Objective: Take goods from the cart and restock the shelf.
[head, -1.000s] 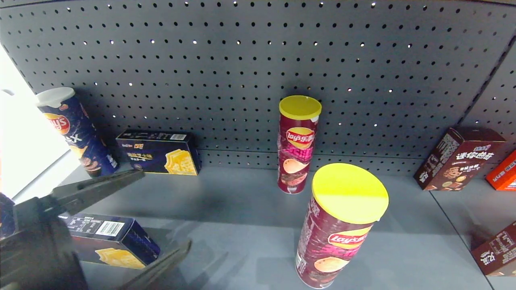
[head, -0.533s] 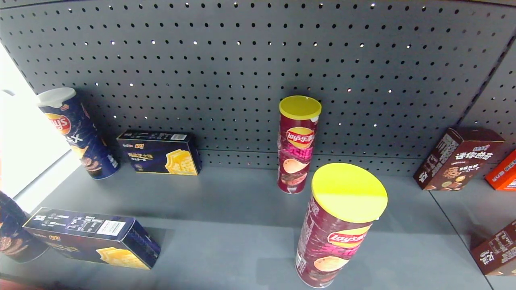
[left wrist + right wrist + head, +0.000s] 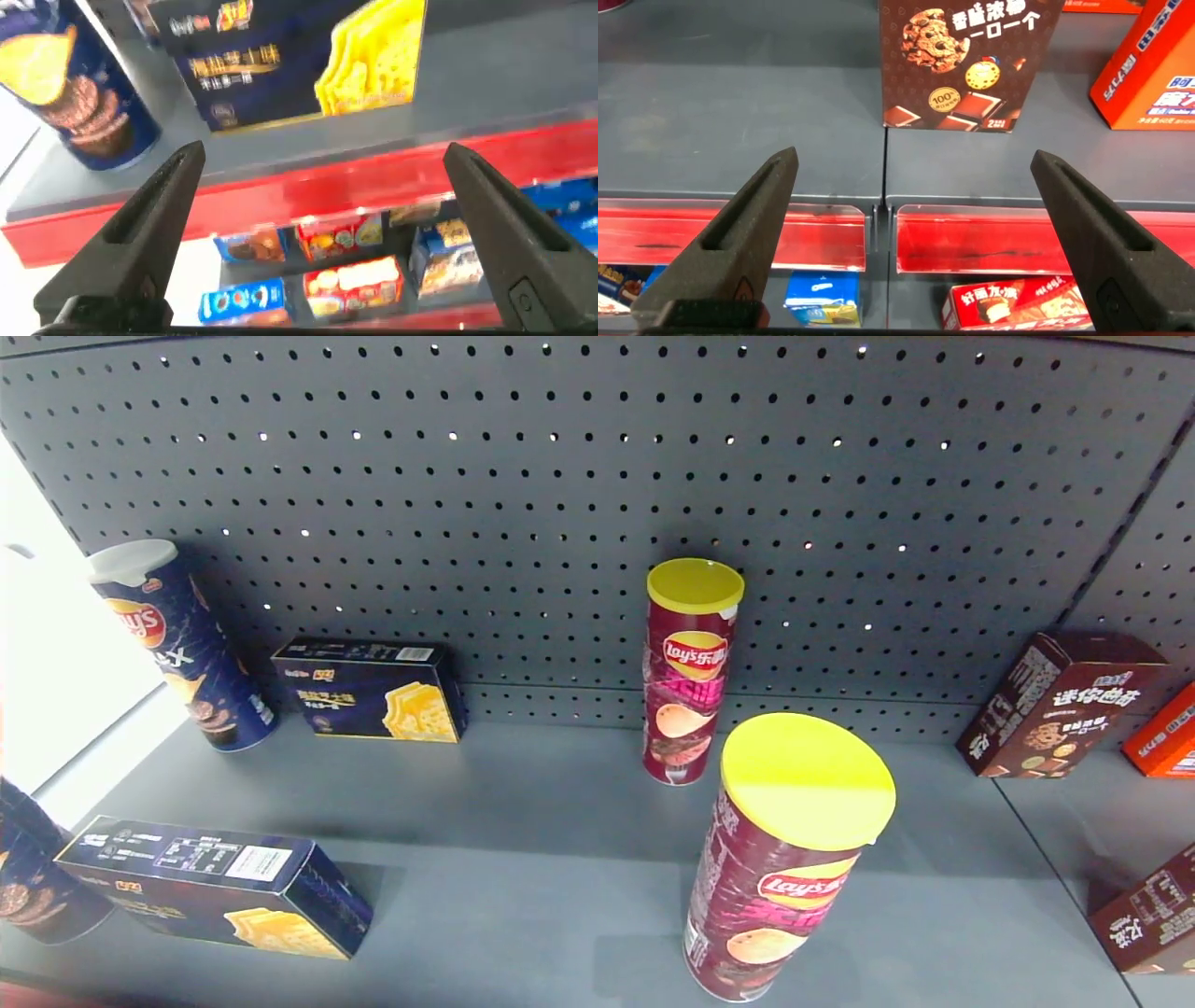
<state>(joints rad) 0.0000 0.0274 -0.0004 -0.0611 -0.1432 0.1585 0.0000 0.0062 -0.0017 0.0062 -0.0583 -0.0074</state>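
On the grey shelf (image 3: pixel 541 821) a dark blue cracker box (image 3: pixel 215 887) lies flat near the front left, beside a blue chip can (image 3: pixel 28 887). My left gripper (image 3: pixel 324 154) hangs open and empty in front of the shelf's red edge strip (image 3: pixel 374 182), facing that cracker box (image 3: pixel 299 61) and the blue can (image 3: pixel 70 84). My right gripper (image 3: pixel 915 157) is open and empty too, out in front of the shelf edge and facing an upright brown cookie box (image 3: pixel 971 61) with an orange box (image 3: pixel 1148 65) beside it.
A second blue can (image 3: pixel 173 644) and blue box (image 3: pixel 373 691) stand by the pegboard. Two maroon cans (image 3: pixel 689 672) (image 3: pixel 784 859) occupy the middle. Brown boxes (image 3: pixel 1060 705) and an orange box (image 3: pixel 1162 737) sit at the right. Packets (image 3: pixel 346 280) fill the shelf below.
My open left gripper, which was over the front left of the shelf by the cracker box, has drawn back out of the head view. The box stays lying on the shelf.
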